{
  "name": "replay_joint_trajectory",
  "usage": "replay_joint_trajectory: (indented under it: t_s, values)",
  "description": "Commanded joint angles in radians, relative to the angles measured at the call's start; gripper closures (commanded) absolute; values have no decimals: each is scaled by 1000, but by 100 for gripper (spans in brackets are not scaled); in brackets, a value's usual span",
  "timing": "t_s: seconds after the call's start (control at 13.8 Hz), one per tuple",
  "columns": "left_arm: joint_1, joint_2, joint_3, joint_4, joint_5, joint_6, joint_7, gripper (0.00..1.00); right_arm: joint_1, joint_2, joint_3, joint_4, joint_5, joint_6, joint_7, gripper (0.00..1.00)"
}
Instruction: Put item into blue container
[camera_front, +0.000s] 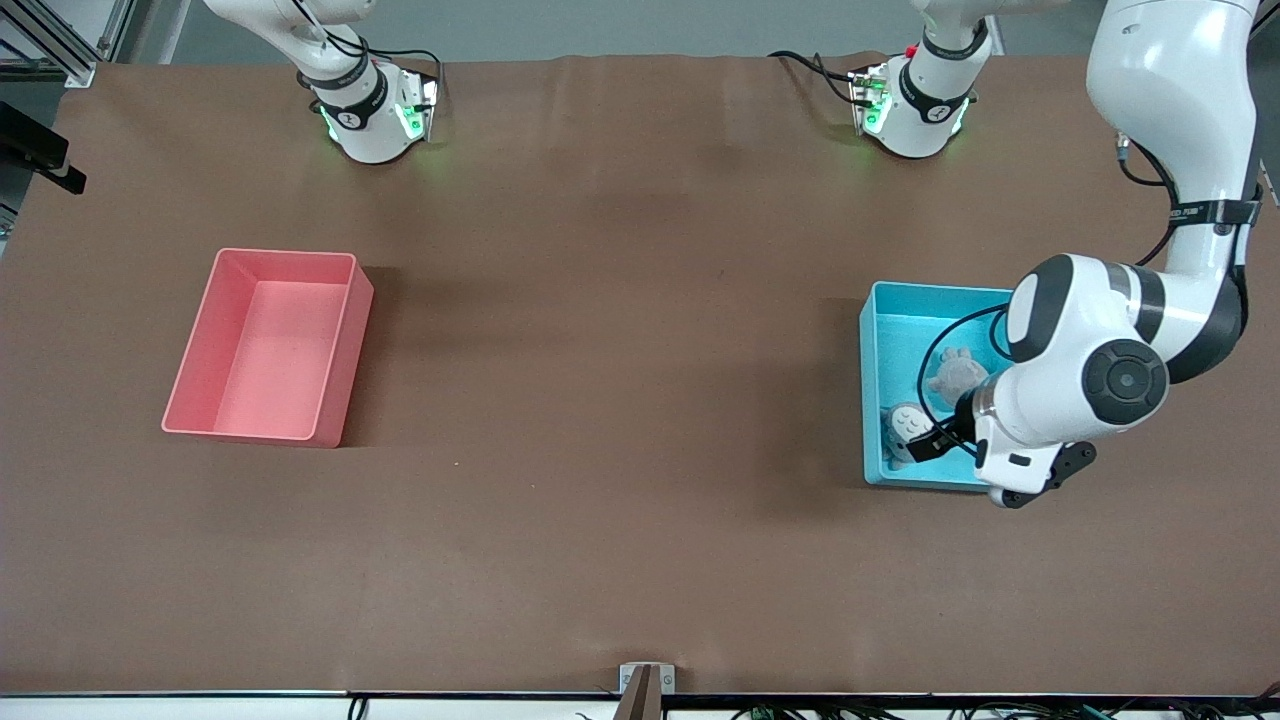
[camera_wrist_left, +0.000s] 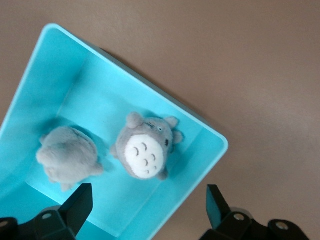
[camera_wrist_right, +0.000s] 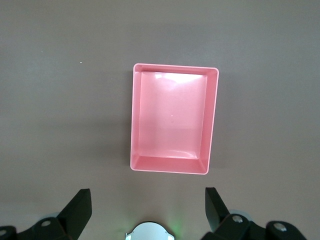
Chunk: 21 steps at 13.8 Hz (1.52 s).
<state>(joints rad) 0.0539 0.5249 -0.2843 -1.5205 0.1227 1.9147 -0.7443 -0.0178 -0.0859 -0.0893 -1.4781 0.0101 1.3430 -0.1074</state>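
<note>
The left gripper (camera_wrist_left: 147, 210) hangs over the blue container's (camera_front: 872, 400) corner nearest the front camera, fingers (camera_wrist_left: 77, 205) spread wide with nothing between them. Right under it, inside the bin, lies a grey plush with a white belly (camera_wrist_left: 145, 150), face up, tucked near that camera-side end wall. Next to it in the same bin, a bit farther from the camera, sits a second grey plush (camera_wrist_left: 67, 160), showing only its fuzzy back. The two toys are close but a sliver of blue floor shows between them. The bin itself sits toward the left arm's end of the tabletop.

The pink bin (camera_front: 290, 260) sits at the right arm's end of the tabletop. The right gripper (camera_wrist_right: 147, 210) waits high over the table beside it, fingers apart too, holding nothing.
</note>
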Motion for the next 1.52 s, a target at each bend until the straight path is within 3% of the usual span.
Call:
replay_joint_trajectory:
  t_s: [0.0, 0.51, 0.8, 1.16, 1.38, 1.45]
  values:
    - [1, -71, -3, -9, 2, -51, 26, 0, -8, -6, 2, -13, -1, 8, -15, 0]
    - [1, -235, -10, 167, -3, -422, 178, 0, -4, -8, 3, -13, -1, 5, -15, 0]
    - [0, -368, 4, 175, 8, -444, 340, 0, -4, -9, 5, -13, -1, 4, -15, 0]
    - [15, -440, 17, 175, 12, -450, 566, 0, -4, -11, 5, -13, -2, 2, -15, 0]
    - [-77, -505, 184, 125, -6, -451, 739, 0, -4, -11, 5, -13, -2, -1, -15, 0]
    - [-77, -531, 195, 88, -23, -453, 752, 0, -2, -11, 5, -13, -2, -1, -15, 0]
